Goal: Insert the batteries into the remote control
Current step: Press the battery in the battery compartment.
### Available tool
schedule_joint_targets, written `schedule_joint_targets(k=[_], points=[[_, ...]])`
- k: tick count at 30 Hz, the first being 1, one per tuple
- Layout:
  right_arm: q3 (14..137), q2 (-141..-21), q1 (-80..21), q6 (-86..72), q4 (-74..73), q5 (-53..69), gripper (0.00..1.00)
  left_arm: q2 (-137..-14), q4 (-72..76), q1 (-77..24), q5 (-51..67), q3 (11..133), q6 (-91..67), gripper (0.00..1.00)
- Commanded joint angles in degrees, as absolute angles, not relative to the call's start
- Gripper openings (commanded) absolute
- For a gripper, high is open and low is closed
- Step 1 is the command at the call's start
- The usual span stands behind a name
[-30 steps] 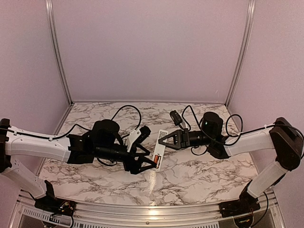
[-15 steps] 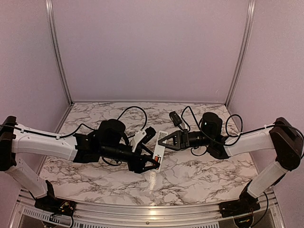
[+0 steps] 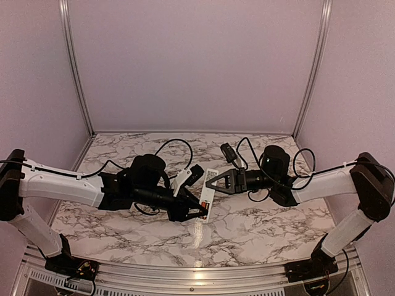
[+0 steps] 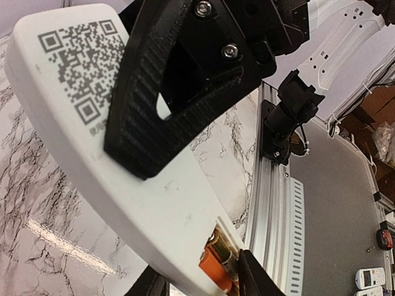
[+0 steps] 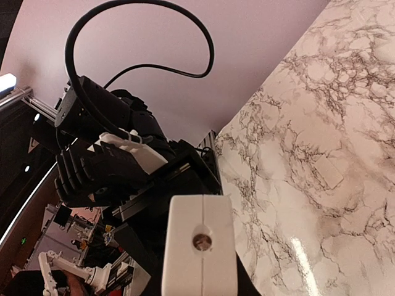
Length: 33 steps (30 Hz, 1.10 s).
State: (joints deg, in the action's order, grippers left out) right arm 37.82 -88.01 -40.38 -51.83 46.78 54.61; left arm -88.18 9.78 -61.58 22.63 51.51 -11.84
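Observation:
The white remote control point(image 3: 208, 192) hangs tilted above the marble table, QR-code back up, with my right gripper point(image 3: 215, 183) shut on its upper part. The right gripper's black finger point(image 4: 166, 105) lies across the remote control point(image 4: 185, 216). At the lower end the compartment is uncovered, and copper-orange batteries point(image 4: 223, 266) lie in it; from above they show as an orange spot point(image 3: 202, 204). My left gripper point(image 3: 199, 209) straddles that end with jaws partly closed, one fingertip point(image 4: 254, 280) against the batteries. The right wrist view shows the remote control point(image 5: 200, 246) end-on.
The marble table point(image 3: 259, 228) is fenced by lilac walls and an aluminium rail point(image 4: 278, 203) along its near edge. Black cables loop over both wrists point(image 3: 176, 145). The two arms meet at the middle of the table.
My left arm has reached right to the remote's lower end, and its jaws have narrowed around the battery end. The right arm and the remote have stayed still.

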Motion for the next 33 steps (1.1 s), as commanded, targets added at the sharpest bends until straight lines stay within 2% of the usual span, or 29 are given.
schedule_joint_targets(k=[1, 4, 8, 9, 12, 14, 16, 20, 23, 24, 27, 28, 33], points=[[39.31, -86.85, -40.95, -55.86, 50.08, 55.1, 0.0, -89.96, 9.82, -61.18, 21.16, 53.21, -10.26, 0.33], [39.0, -86.95, -41.04, -56.28, 50.52, 55.2, 0.0, -90.29, 9.56, -60.88, 20.38, 53.5, -10.61, 0.28], [38.93, -86.94, -41.02, -56.08, 50.39, 54.81, 0.0, -90.12, 9.4, -60.28, 19.72, 53.61, -11.51, 0.3], [38.92, -86.95, -41.04, -55.91, 50.09, 54.65, 0.0, -89.97, 9.28, -60.15, 19.35, 53.66, -11.72, 0.32], [38.93, -86.86, -40.96, -55.64, 49.43, 54.12, 0.0, -90.02, 8.49, -60.03, 20.27, 54.23, -11.28, 0.48], [39.06, -86.73, -40.88, -55.16, 48.75, 53.81, 0.0, -90.44, 7.92, -60.12, 20.78, 54.38, -10.95, 0.52], [39.08, -86.73, -40.87, -55.09, 48.64, 53.77, 0.0, -90.68, 7.75, -60.12, 20.51, 54.09, -10.86, 0.49], [39.36, -86.66, -40.65, -54.56, 47.84, 53.66, 0.0, -90.56, 7.63, -60.06, 18.85, 53.88, -11.28, 0.36], [39.25, -86.52, -39.99, -54.27, 47.34, 53.7, 0.0, -90.03, 8.21, -59.73, 18.47, 53.62, -11.98, 0.35], [39.28, -86.54, -39.64, -54.08, 46.99, 53.7, 0.0, -89.94, 8.16, -59.5, 18.38, 53.74, -12.21, 0.38], [38.99, -86.52, -38.28, -53.31, 45.51, 53.64, 0.0, -89.1, 6.77, -58.31, 19.44, 54.08, -12.0, 0.64], [38.68, -86.48, -37.58, -52.85, 45.0, 53.47, 0.0, -88.59, 5.71, -57.65, 19.96, 54.25, -11.55, 0.7], [36.74, -85.64, -33.39, -50.2, 41.9, 52.75, 0.0, -84.91, -4.16, -53.42, 17.47, 54.69, -5.71, 0.85]])
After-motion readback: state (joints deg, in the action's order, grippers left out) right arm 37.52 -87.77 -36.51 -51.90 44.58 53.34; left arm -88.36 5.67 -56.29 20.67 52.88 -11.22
